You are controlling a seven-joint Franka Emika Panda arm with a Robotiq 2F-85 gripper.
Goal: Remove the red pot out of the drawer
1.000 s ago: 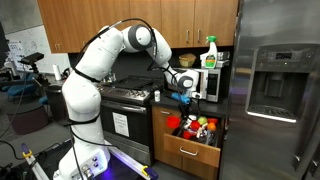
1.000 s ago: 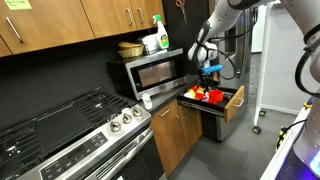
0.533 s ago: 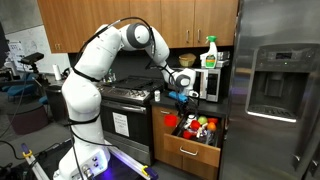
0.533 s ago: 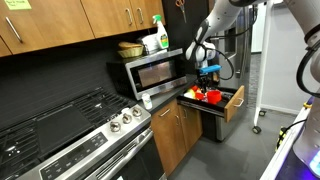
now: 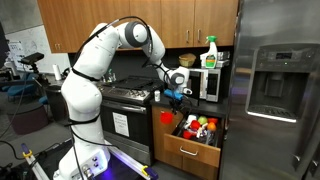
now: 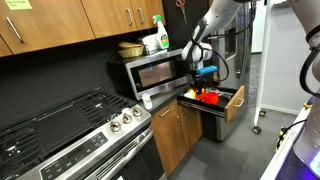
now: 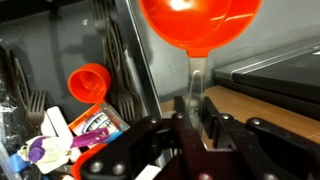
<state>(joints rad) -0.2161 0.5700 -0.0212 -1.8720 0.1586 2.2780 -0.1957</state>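
Note:
My gripper is shut on the thin handle of the red pot, which fills the top of the wrist view. In an exterior view the red pot hangs below the gripper, at the left edge of the open brown wooden drawer. The same gripper is above the open drawer beside the microwave. The pot is clear of the things lying in the drawer.
The drawer holds colourful toys, an orange cup and forks. A microwave with a spray bottle on it stands above. A stove is beside the drawer, a steel fridge on its other side.
The gripper has moved sideways toward the stove with the red pot in it; the pot has come up a little at the drawer's edge.

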